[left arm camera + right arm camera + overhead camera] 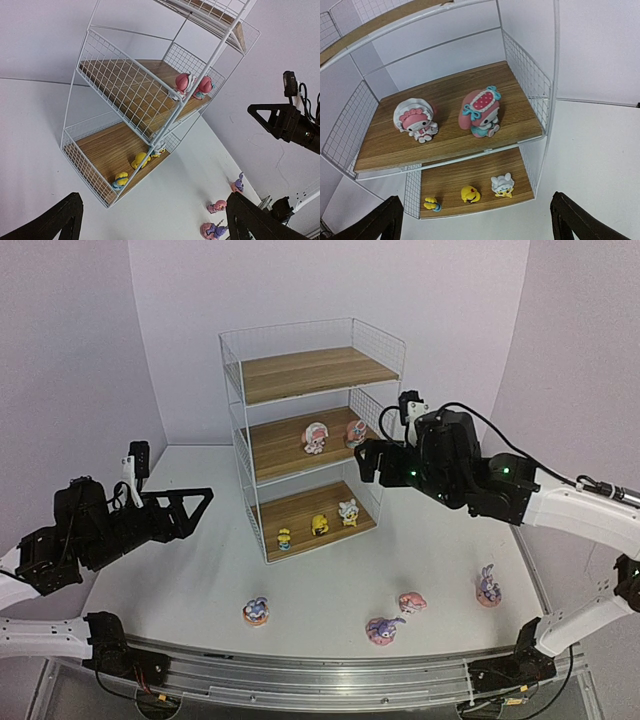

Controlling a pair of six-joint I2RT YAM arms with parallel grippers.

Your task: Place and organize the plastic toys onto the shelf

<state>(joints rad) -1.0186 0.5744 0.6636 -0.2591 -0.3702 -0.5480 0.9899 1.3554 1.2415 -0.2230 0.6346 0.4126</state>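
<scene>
Seen from above, the left gripper [197, 512], at the wire shelf's [320, 370] 8 o'clock, and the right gripper [363, 462], at its 5 o'clock, both gape wide, holding nothing.

The shelf [310, 372] has a thin wire frame with a smooth white coating, and its 3 light-brown boards show straight wood grain with a matt finish. The pink-white toys [416, 121] on the middle board are smooth moulded plastic with a soft sheen. The small yellow toys [469, 193] below are probably the same, though they show too small to judge finely. The table [330, 580] is white, smooth and matt. The left tool [197, 512] and right tool [366, 462] are matt black plastic. The rail [330, 665] along the table's near edge is bare brushed metal.
</scene>
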